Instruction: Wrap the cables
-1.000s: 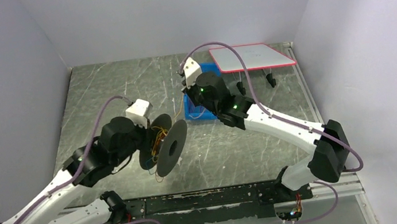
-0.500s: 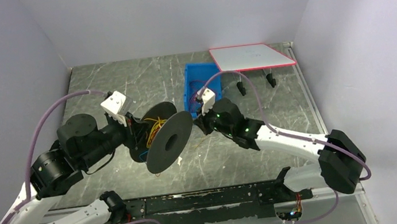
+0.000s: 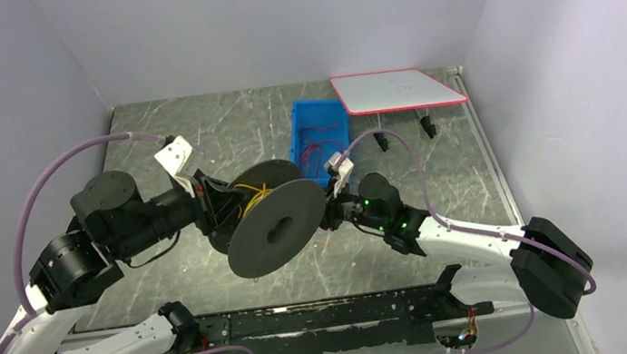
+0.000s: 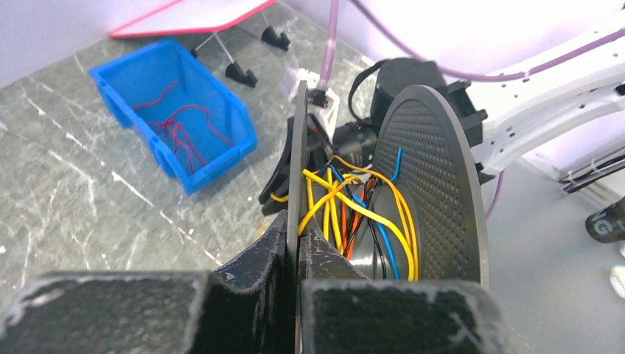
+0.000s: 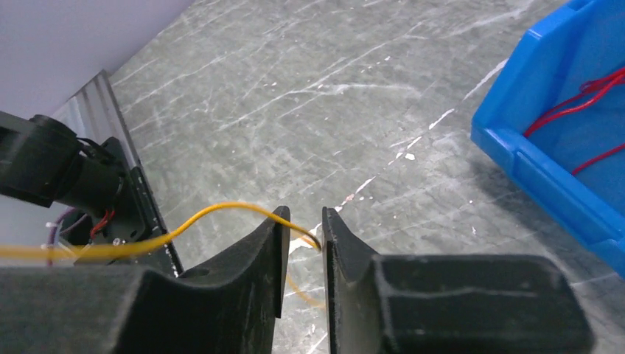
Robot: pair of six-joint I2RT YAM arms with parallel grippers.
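A dark grey spool [image 3: 275, 228] hangs above the table's middle, held by my left gripper [image 3: 209, 211]. In the left wrist view my left gripper [image 4: 298, 228] is shut on the near flange of the spool [image 4: 435, 169]. Yellow, orange, blue and black cables [image 4: 332, 199] lie tangled between the flanges. My right gripper [image 3: 326, 216] sits just right of the spool. In the right wrist view my right gripper [image 5: 302, 221] has its jaws slightly apart. A yellow cable [image 5: 214, 210] runs across the left finger into the gap, and its end touches the right finger.
A blue bin [image 3: 303, 123] with red cables [image 4: 177, 129] stands behind the spool; it also shows in the right wrist view [image 5: 531, 169]. A white board with a red edge [image 3: 394, 88] stands on legs at the back right. A black rail [image 3: 328, 317] runs along the near edge.
My left arm has raised the spool, turning its face to the camera. My right arm has left the blue bin and come near, beside the spool.
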